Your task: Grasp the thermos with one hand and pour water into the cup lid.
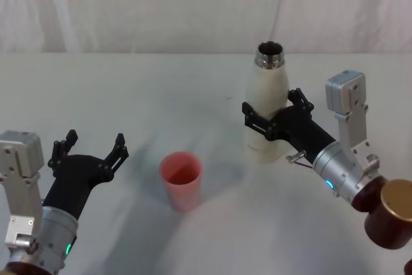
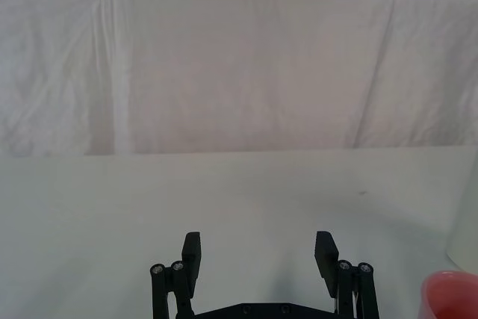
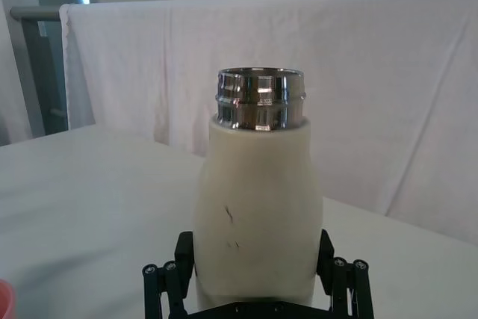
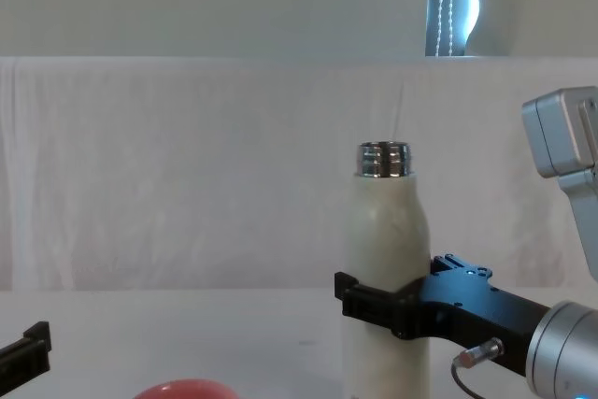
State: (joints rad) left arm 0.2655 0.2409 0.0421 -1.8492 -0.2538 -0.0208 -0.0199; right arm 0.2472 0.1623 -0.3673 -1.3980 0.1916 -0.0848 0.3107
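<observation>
The thermos (image 1: pixel 265 88) stands upright at the centre right of the table, cream-white, its open steel neck uncapped. My right gripper (image 1: pixel 270 113) reaches in from the right and is open around the bottle's body about halfway up; the right wrist view shows a finger on either side of the thermos (image 3: pixel 258 184). From the chest, the open jaws straddle the thermos (image 4: pixel 385 231). The cup lid (image 1: pixel 181 180), a salmon-red cup, stands mouth up to the thermos's front left. My left gripper (image 1: pixel 93 143) hovers open and empty further left of the cup lid.
A white cloth covers the table (image 1: pixel 129 94), and a white cloth backdrop (image 4: pixel 187 165) hangs behind it. The cup lid's rim (image 2: pixel 452 293) shows at the corner of the left wrist view, beside the open left gripper (image 2: pixel 258 248).
</observation>
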